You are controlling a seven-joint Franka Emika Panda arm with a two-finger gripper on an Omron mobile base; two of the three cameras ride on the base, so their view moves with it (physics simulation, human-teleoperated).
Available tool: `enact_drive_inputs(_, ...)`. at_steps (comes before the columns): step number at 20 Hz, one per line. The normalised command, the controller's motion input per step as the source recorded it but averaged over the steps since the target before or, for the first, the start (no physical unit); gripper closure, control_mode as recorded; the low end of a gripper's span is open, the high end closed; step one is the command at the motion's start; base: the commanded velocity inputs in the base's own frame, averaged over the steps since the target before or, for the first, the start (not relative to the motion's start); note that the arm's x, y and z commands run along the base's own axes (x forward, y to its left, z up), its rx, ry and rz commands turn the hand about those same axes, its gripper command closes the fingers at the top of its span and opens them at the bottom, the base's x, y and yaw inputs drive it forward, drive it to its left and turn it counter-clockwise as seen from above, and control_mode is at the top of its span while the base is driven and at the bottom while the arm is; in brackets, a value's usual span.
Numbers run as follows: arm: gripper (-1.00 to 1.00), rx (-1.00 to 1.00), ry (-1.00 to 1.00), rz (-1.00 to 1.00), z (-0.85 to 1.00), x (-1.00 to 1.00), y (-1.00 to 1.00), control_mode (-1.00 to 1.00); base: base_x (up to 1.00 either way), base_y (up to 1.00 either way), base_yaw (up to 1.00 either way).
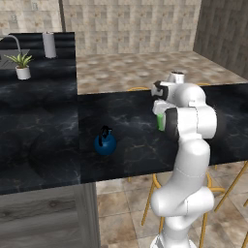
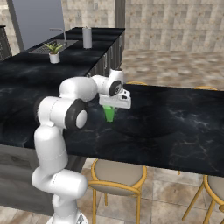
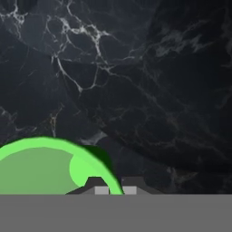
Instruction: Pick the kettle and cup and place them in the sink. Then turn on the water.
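The small green cup (image 2: 109, 113) stands out on the black marble counter (image 2: 175, 122), directly under my gripper (image 2: 112, 106). In the hand view the cup's rim (image 3: 50, 145) runs between the two dark fingertips of the gripper (image 3: 115, 189), which is shut on that rim. Whether the cup's base still touches the counter I cannot tell. From the left base view only a sliver of the cup (image 1: 160, 122) shows behind my forearm. The dark-blue kettle (image 1: 104, 143) with its black handle sits upright on the counter to the cup's left. The sink (image 2: 48, 47) with its faucet (image 2: 59, 32) lies far back left.
A potted plant (image 2: 54, 51) stands beside the sink, with a grey cylinder (image 2: 87, 38) on the counter behind it. Stools with yellow legs (image 2: 118, 175) stand below the counter's near edge. The counter makes an L-shape, with tiled floor (image 1: 145, 68) beyond.
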Motion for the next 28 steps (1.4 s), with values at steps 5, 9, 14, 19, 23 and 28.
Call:
enact_drive_inputs(5,1.00,0.00,0.02,-0.02,0.36,-0.23,0.00,-1.00,0.00,0.00,0.00)
enact_drive_inputs(9,1.00,0.00,0.05,-0.03,0.23,-0.34,0.00,-1.00,0.00,0.00,0.00)
enact_drive_inputs(14,1.00,0.00,0.03,-0.01,0.16,-0.47,0.00,-1.00,0.00,0.00,0.00)
enact_drive_inputs(19,1.00,0.00,0.03,-0.01,0.35,-0.35,0.00,-1.00,0.00,0.00,0.00)
enact_drive_inputs(23,1.00,0.00,0.00,0.00,0.50,-0.38,0.00,-1.00,0.00,0.00,0.00)
enact_drive_inputs(28,1.00,0.00,0.01,0.00,0.42,-0.50,0.00,-1.00,0.00,0.00,0.00)
